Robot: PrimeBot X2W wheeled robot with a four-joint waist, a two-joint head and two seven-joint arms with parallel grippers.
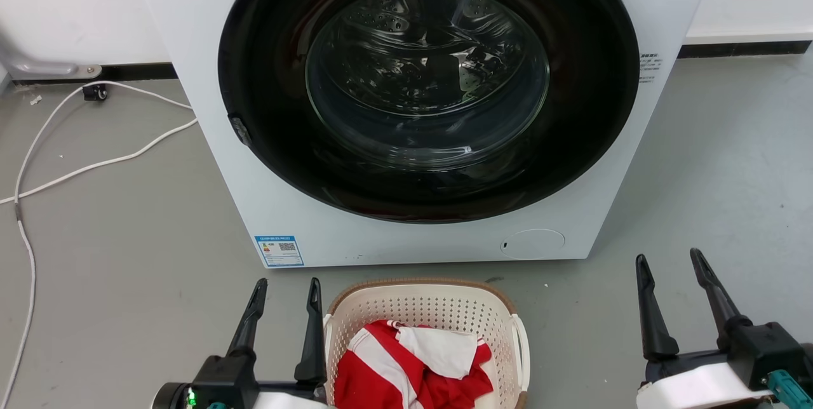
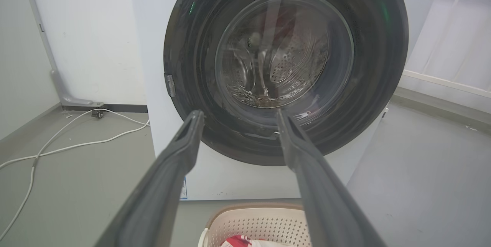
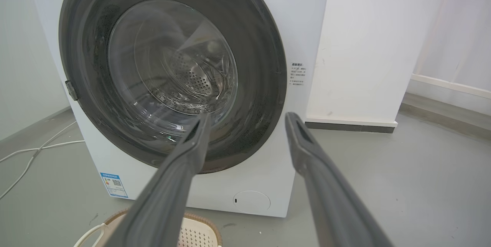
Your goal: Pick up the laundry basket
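Laundry basket (image 1: 444, 306) on grey floor (image 1: 127, 269), right in front of the washing machine (image 1: 222, 161), low centre in the head view.

Left gripper (image 1: 287, 285) just beside the basket's left wall. Inner finger close along the white handle; contact cannot be told. Jaws apart, holding nothing.

Right gripper (image 1: 668, 256) well off to the basket's right. Jaws spread wide, empty.

Basket holds a crumpled red-and-white striped cloth (image 1: 381, 364) with a white piece (image 1: 444, 348) on top.

Machine's round dark door (image 1: 267, 79) shut, with the drum visible through the glass.

Left wrist view: basket's far rim (image 2: 261, 205) and a scrap of the cloth low between the fingers of the left gripper (image 2: 238, 112), plus a white cable (image 2: 76, 145) on the floor.

Right wrist view: right gripper (image 3: 248, 116). Basket corner (image 3: 199, 235) sits at the bottom edge, and a blue label (image 3: 114, 184) is on the machine front.
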